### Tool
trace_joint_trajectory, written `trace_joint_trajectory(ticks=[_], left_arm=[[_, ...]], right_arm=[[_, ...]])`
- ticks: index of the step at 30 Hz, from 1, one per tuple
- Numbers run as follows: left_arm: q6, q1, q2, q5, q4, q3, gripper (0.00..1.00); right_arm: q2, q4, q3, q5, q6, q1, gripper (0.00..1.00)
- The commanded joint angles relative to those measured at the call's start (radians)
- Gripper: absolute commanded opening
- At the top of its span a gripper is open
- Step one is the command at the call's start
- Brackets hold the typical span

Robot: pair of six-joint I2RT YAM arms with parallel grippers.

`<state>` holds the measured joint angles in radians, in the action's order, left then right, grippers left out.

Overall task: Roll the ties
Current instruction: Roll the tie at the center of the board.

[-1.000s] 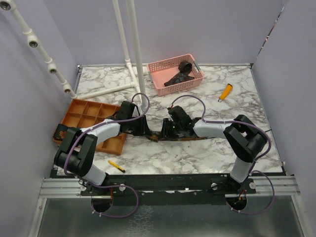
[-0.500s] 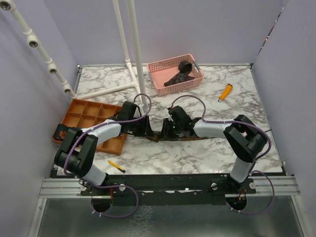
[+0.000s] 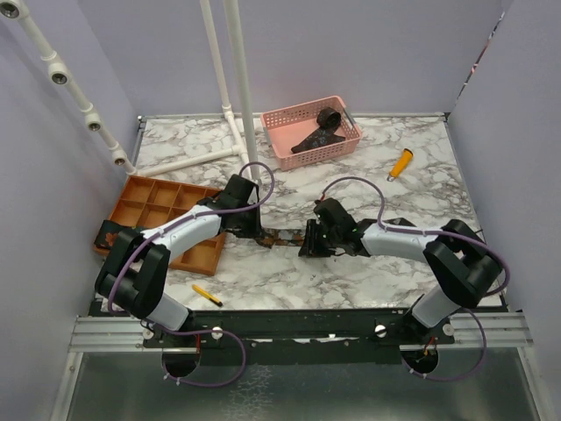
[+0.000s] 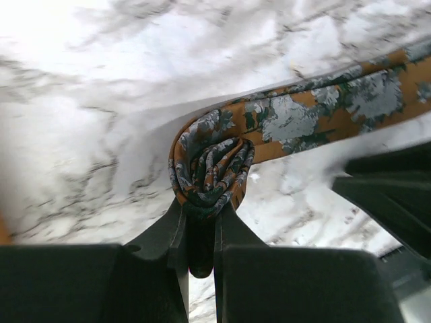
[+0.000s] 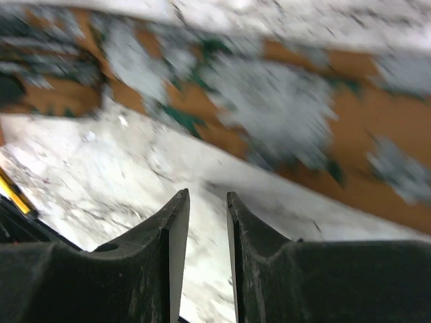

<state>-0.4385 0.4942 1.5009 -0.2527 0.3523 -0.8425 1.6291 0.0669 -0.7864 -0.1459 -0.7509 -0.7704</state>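
Currently I count one flat orange floral fabric necktie (image 4: 303, 121) at two grippers: left gripper (image 4: 200, 214) pinches its coiled end; right gripper (image 5: 207, 199) stands narrowly parted, empty.

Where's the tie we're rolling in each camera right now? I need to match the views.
Top external: the tie lies mid-table, between the two arms.
Left wrist: centre frame, its coiled end nipped in the left pincer, the strip running off upper right.
Right wrist: blurred band across the top.
Shared landmark: the marble tabletop.
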Motion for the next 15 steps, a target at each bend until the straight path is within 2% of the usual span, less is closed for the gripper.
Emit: trace_joint_trajectory(ticks=[1, 8, 15], left_arm=[[-0.026, 0.07, -0.017, 0.346, 0.219, -0.093, 0.0], [-0.121, 0.227, 0.055, 0.672, 0.422, -0.229, 0.0], [-0.266, 0.36, 0.202, 0.906, 0.609, -0.378, 0.0]], right_arm=[[-0.115, 0.075, 0.088, 0.08, 0.0, 0.006, 0.33], [-0.239, 0.057, 0.234, 0.064, -0.022, 0.005, 0.33], [-0.313, 0.013, 0.345, 0.012, -0.057, 0.001, 0.32]])
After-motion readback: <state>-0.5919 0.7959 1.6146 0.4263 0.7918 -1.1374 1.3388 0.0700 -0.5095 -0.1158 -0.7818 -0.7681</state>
